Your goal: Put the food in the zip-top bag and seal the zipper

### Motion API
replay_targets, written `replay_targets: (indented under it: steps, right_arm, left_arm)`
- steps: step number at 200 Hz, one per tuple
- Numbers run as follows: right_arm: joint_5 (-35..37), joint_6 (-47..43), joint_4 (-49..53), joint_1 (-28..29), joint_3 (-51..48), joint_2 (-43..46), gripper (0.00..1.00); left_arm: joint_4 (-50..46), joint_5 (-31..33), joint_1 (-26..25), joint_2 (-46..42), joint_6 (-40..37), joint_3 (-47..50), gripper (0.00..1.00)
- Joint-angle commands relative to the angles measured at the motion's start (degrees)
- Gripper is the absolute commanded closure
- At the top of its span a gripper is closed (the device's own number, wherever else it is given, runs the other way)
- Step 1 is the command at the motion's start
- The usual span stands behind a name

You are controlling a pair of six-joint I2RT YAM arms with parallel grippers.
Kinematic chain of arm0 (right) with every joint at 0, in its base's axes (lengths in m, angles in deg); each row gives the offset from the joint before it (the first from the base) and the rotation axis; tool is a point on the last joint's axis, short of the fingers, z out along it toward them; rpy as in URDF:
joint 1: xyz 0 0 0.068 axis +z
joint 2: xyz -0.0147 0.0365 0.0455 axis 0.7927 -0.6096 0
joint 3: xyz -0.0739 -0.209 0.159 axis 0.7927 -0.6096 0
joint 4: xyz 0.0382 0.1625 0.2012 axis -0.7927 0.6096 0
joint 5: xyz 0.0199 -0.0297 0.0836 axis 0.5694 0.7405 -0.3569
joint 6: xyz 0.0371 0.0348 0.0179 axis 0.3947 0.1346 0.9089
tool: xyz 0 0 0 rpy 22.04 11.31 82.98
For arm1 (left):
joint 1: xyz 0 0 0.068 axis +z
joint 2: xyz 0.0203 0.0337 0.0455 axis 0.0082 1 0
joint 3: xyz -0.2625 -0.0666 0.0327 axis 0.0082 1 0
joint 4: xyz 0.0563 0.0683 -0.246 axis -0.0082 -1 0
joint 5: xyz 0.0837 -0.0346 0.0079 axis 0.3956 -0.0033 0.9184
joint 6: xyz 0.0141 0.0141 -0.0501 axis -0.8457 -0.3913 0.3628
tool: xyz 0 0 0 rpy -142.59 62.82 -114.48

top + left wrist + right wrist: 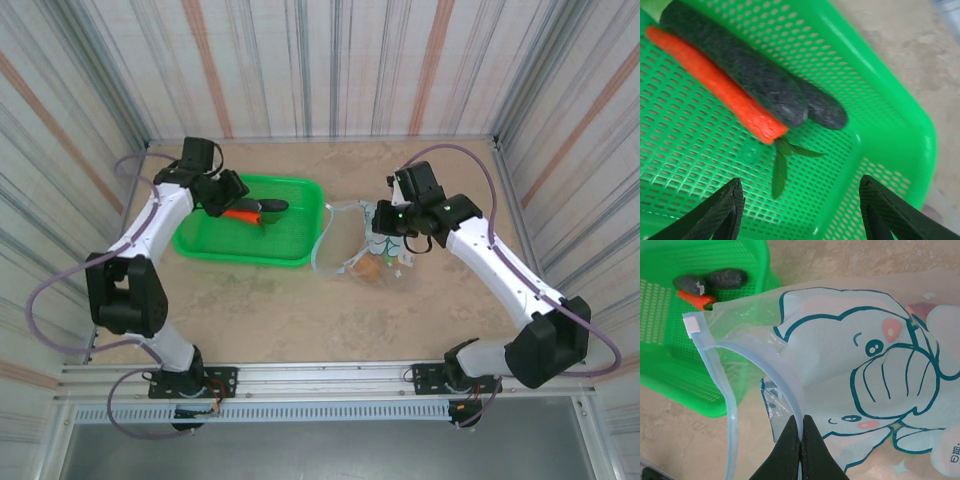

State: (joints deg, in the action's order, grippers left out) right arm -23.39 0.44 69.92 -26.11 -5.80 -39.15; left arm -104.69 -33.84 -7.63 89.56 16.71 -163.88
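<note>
An orange carrot (715,85) lies in the green basket against a long dark green cucumber (740,65), with a shorter dark eggplant (826,109) beside them. My left gripper (800,212) hovers open well above the basket floor, short of the carrot's leaves, with nothing between its fingers (720,215). The same gripper (238,198) hangs over the basket in the top view. The zip-top bag (865,365), clear with a cartoon print, lies right of the basket with its mouth gaping. My right gripper (801,416) is shut on the pale blue zipper (760,358). An orange piece (368,268) shows inside the bag (345,235).
The green mesh basket (205,245) stands left of centre on the tan table, its right rim close to the bag's mouth. Striped walls close the table on three sides. A bare stretch of table runs between the bag and the arm bases.
</note>
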Motion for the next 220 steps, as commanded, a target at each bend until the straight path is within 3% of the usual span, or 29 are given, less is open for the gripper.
replay_targets:
  steps: [1,45,94,134,164,195,220]
  right_arm:
    - [0.1,-0.1,1.2,-0.5,2.4,1.7,1.0]
    - [-0.5,0.3,0.6,-1.3,2.5,1.8,1.0]
    - [-0.9,0.3,1.1,-2.3,2.2,2.5,1.0]
    - [-1.4,0.3,1.1,-2.8,2.2,2.9,1.0]
    - [-1.4,0.2,1.5,-2.8,2.2,3.1,1.0]
    - [-1.4,0.0,1.8,-2.9,2.2,3.2,1.0]
    - [-1.6,0.1,1.8,-2.9,2.3,3.2,1.0]
  left_arm:
    - [0.8,6.1,0.2,3.1,8.4,-2.2,0.37]
    - [7.6,9.0,1.5,8.1,21.7,0.8,0.43]
    - [9.8,10.4,1.6,13.1,26.3,-0.9,0.44]
    - [10.0,10.9,1.5,16.6,27.8,-1.0,0.45]
    - [10.9,10.5,1.4,18.0,26.9,-0.9,0.54]
    - [8.4,10.6,1.6,19.5,25.3,-2.5,0.47]
    - [8.3,10.4,1.5,19.7,24.0,-2.8,0.5]
